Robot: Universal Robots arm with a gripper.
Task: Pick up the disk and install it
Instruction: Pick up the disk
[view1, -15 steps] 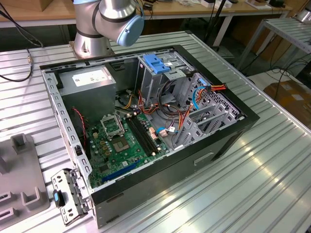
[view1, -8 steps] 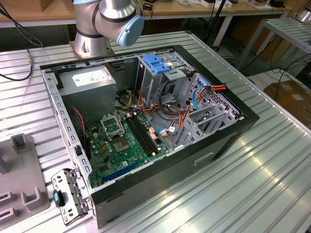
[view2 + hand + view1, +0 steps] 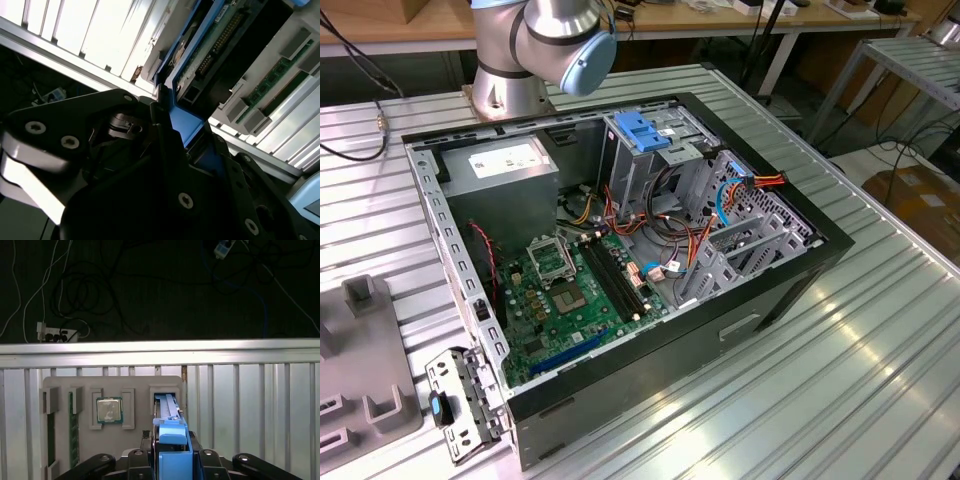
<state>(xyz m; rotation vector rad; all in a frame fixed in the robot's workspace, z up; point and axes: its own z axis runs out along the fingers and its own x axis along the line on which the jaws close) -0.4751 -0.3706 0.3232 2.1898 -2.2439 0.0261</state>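
Blue-framed disk, upright in grey tray slot, clamped between jaws

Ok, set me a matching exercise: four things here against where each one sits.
1 disk; 2 processor chip; 3 motherboard; 4 power supply.
A in a square recess of the grey tray; B across the middle of the open computer case; C held in the gripper; D in the case corner nearest the arm.
Pairs: 1-C, 2-A, 3-B, 4-D.
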